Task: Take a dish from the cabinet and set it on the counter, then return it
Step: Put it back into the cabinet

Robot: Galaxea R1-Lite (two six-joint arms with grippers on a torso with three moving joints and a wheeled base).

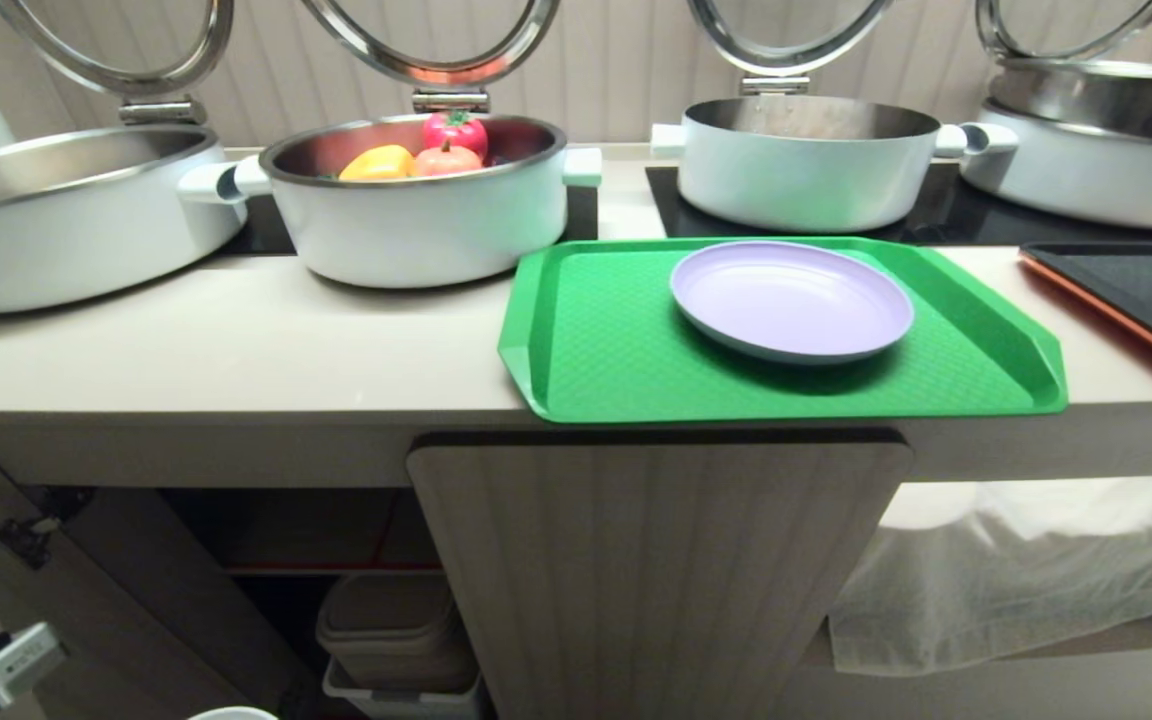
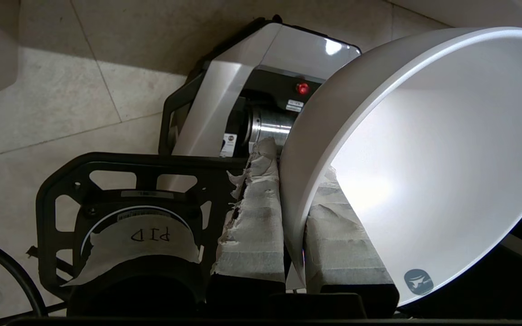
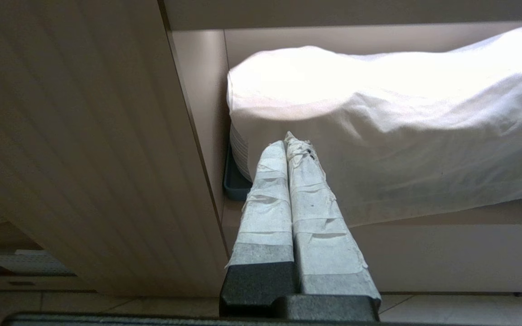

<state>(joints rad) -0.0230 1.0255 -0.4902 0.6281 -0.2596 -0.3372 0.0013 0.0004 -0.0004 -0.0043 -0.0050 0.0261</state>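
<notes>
The left gripper [image 2: 295,226], its 2 fingers [image 2: 254,235] wrapped in frayed pale tape, is clamped on the rim of the small glossy white round bowl [image 2: 424,158], 1 finger on the outside of the wall and 1 inside; the bowl is tilted on its side, off any surface, above the robot's black and silver base [image 2: 243,90] and the beige tiled floor [image 2: 61,90]. In the head view only a sliver of the bowl's white rim [image 1: 231,713] shows at the bottom edge, below the front edge of the long pale beige counter [image 1: 216,350] and before the open left bay of the beige fluted cabinet [image 1: 636,560], where a stack of beige containers [image 1: 396,630] sits in the shade. The cabinet's middle door is shut. On the counter a green plastic tray [image 1: 616,350] lies at the front edge with a flat lilac round plate [image 1: 791,300] on it. Behind, along the back edge, stand 4 large white steel-lined pots; the second pot from the left [image 1: 416,200] holds red and yellow toy vegetables [image 1: 426,150]. The right gripper [image 3: 290,145] has its taped fingers pressed together on nothing, and points at a white cloth [image 3: 401,136] draped in the bay beside the cabinet door.
</notes>
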